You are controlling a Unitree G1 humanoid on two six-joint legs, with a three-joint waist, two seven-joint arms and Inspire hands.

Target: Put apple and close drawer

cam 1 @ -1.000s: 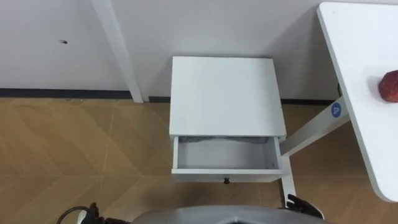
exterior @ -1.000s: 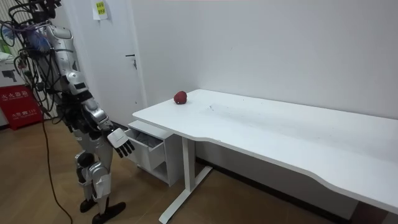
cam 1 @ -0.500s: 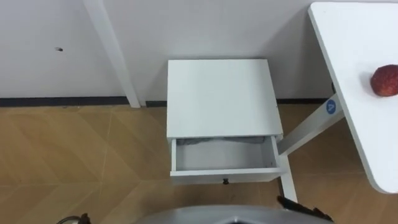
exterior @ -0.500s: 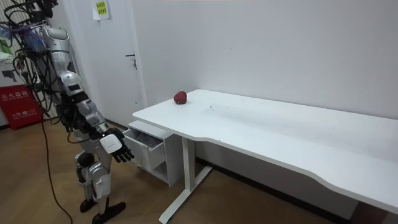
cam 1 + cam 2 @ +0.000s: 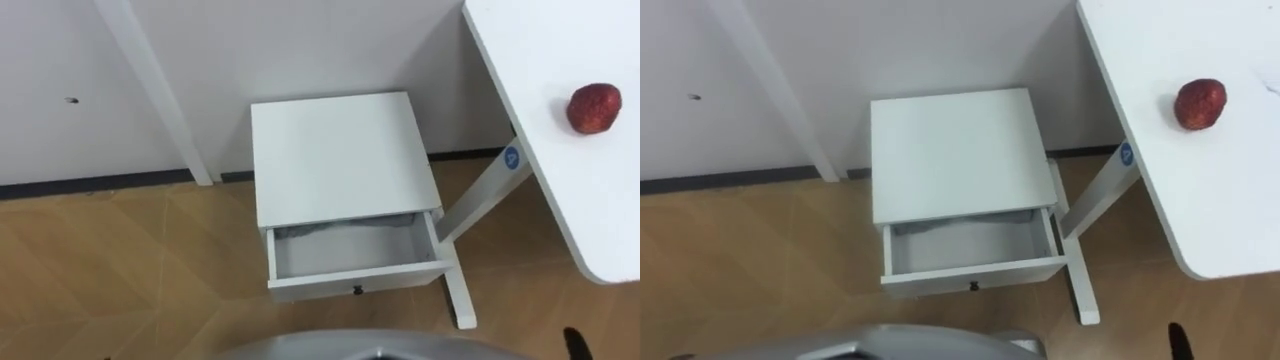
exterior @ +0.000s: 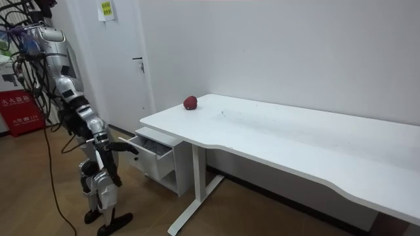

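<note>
A red apple (image 5: 594,107) lies near the corner of the white desk (image 5: 530,50), to my right. Below and left of it stands a small white cabinet (image 5: 340,150) against the wall. Its drawer (image 5: 350,252) is pulled out and looks empty. In the room view I stand on the wooden floor in front of the cabinet. My right hand (image 6: 123,147) hangs out to the right of the drawer, with its fingers pointing down and nothing in it. The apple (image 6: 190,102) sits on the desk above and beyond the cabinet.
The desk's white leg and foot (image 5: 462,250) stand close to the right of the drawer. A slanted white post (image 5: 150,90) runs down the wall left of the cabinet. Wooden floor (image 5: 120,270) lies to the left. A red box (image 6: 16,111) stands behind me.
The eye view has swung right, bringing the apple further in. In the room view my right hand has moved down slightly and turned edge-on, and my upper body has turned.
</note>
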